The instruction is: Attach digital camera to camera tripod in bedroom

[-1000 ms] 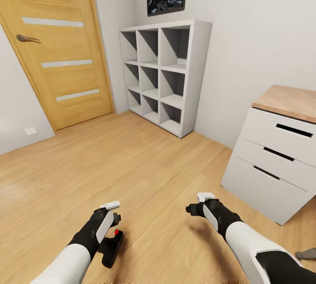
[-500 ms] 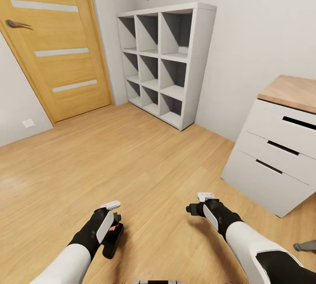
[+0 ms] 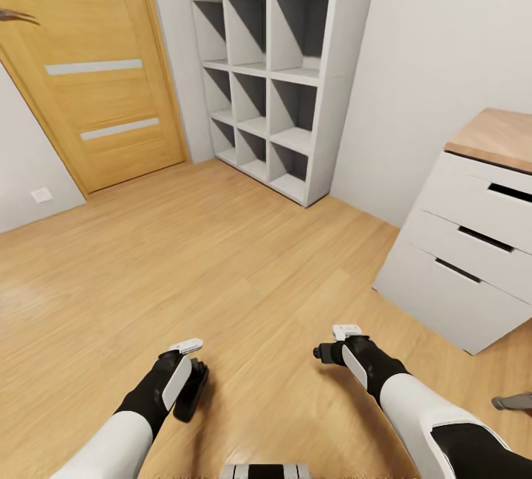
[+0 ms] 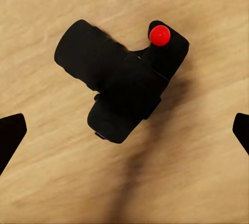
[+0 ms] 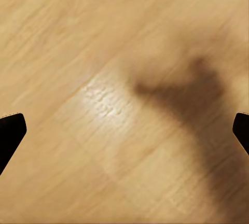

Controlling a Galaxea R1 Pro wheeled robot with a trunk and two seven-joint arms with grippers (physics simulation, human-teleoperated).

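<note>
Left gripper (image 4: 124, 130) I have spread wide over the digital camera (image 4: 122, 79), grasping nothing; right gripper (image 5: 124, 130), lower right of the head frame, also wide, empty.

Light wood plank floor (image 3: 222, 257) carries everything here — a white cube shelf (image 3: 284, 80) stands on it against the wall; a white drawer chest (image 3: 473, 257) with a wooden top stands nearby; the digital camera (image 4: 122, 79) appears against the planks, contact unclear.

Open floor (image 3: 222, 257) ahead; shelf (image 3: 284, 87), dresser (image 3: 473, 242) rightward.
</note>
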